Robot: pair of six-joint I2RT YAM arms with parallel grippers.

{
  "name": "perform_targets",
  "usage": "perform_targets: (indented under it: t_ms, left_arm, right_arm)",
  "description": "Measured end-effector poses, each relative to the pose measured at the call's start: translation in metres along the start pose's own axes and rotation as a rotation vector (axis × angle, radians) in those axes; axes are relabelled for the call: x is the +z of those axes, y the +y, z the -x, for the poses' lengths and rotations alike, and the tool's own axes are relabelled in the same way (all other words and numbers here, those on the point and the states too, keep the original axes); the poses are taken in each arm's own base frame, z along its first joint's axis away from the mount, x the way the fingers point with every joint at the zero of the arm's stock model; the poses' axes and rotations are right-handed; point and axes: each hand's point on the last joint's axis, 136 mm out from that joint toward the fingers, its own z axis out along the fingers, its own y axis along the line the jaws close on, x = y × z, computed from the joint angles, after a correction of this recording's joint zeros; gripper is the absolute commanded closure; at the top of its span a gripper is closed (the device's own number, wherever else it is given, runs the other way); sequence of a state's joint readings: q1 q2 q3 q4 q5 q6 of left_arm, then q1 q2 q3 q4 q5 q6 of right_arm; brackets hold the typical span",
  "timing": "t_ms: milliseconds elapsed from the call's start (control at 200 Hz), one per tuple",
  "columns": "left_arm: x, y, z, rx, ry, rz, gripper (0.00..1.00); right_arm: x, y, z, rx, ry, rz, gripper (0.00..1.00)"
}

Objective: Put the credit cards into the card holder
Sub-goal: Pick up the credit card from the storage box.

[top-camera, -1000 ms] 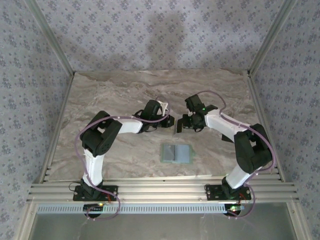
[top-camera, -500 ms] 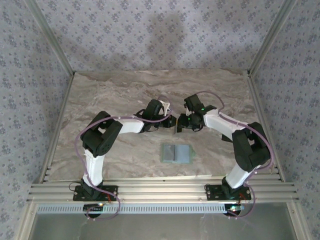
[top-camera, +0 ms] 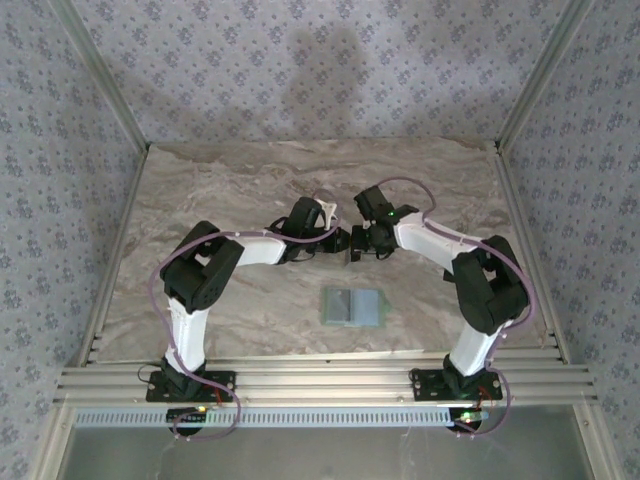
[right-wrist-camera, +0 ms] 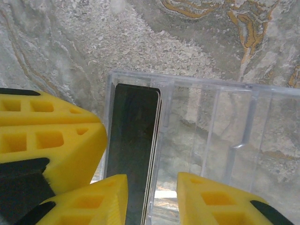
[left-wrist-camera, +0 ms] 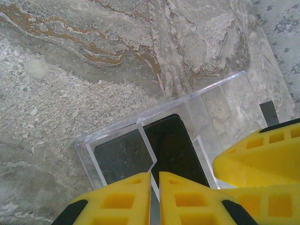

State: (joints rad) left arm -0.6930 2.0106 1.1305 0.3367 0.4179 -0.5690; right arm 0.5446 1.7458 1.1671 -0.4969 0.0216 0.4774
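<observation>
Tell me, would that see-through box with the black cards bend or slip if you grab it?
Probably stiff: the clear box has straight, sharp-edged walls, so it likely won't bend. Likely slippery: its walls look smooth and glossy. Probably light and tippy, with thin walls holding just thin dark cards.

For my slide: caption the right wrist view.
Open right end effector at clear plastic case holding stacked credit cards.

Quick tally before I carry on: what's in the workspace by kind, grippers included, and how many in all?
grippers: 2, the left gripper and the right gripper
card holder: 1
clear plastic box: 1
stack of dark cards: 1, inside the box; how many cards are in it cannot be told
total: 5, counting the stack as one
</observation>
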Motion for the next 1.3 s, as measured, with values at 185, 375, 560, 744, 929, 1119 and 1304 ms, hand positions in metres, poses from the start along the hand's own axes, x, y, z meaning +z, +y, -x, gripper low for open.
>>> perform_targets:
  t_ms: [185,375,560,744,929,1119,1304]
  left_arm:
    - [-0.001,0.005,0.001,-0.012,-0.001,0.006,0.87]
    - [-0.002,0.007,0.001,-0.021,-0.004,0.007,0.87]
    - [-0.002,0.007,0.002,-0.028,-0.008,0.007,0.87]
    - [-0.002,0.007,0.003,-0.034,-0.011,0.005,0.88]
    - [-0.003,0.008,0.004,-0.037,-0.012,0.006,0.87]
    - [-0.004,0.013,0.002,-0.047,-0.01,0.016,0.87]
    - [-0.004,0.018,0.0,-0.066,-0.007,0.022,0.87]
  right_arm:
    - [0.002,0.003,0.001,-0.029,-0.016,-0.048,0.7]
    - [0.002,0.007,0.003,-0.05,-0.029,-0.075,0.73]
    - [0.001,0.007,0.004,-0.068,-0.029,-0.108,0.78]
    - [0.002,0.004,0.0,-0.072,-0.015,-0.117,0.78]
    - [0.005,0.004,-0.001,-0.058,0.003,-0.088,0.75]
    - [0.01,0.005,-0.002,-0.06,0.012,-0.082,0.74]
    - [0.011,0.005,-0.002,-0.063,0.016,-0.081,0.76]
